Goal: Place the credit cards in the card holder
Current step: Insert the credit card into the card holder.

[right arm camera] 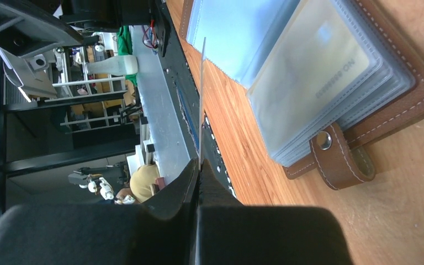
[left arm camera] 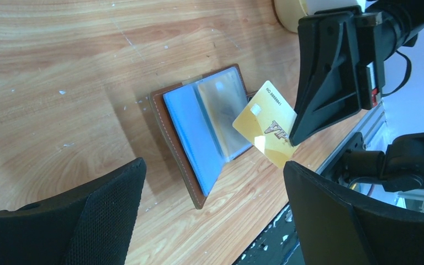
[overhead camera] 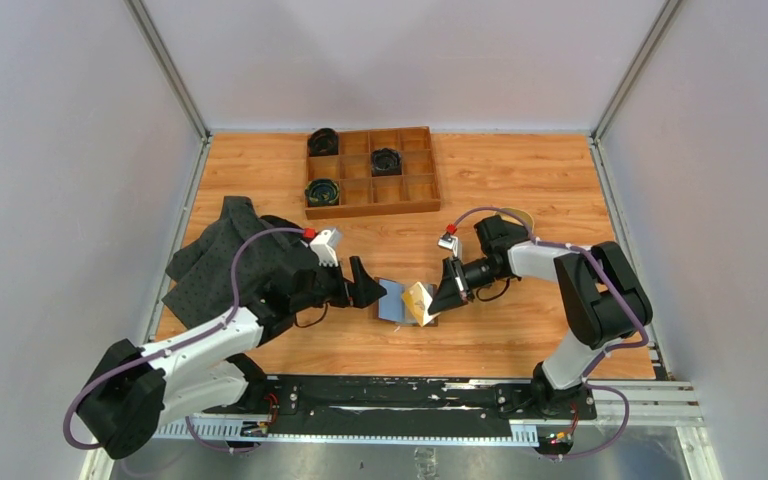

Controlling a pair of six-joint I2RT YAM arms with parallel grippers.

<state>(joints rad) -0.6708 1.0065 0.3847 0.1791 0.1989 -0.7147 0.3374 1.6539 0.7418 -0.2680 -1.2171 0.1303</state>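
Progress partial: brown leather folding card holder (left arm camera: 183, 144) lies open on wooden table (overhead camera: 520, 180), one pale card (right arm camera: 309, 72) apparently already sleeved. Right gripper (left arm camera: 293, 141) pinches yellow-gold plastic card (left arm camera: 265, 124) at sleeve edge, not yet inserted. Left gripper (overhead camera: 372, 292) jaws wide, empty, beside holder.

The top camera overlooks the whole table (overhead camera: 520, 190); both wrist cameras closely face the card holder (left arm camera: 190, 132) from opposite sides.
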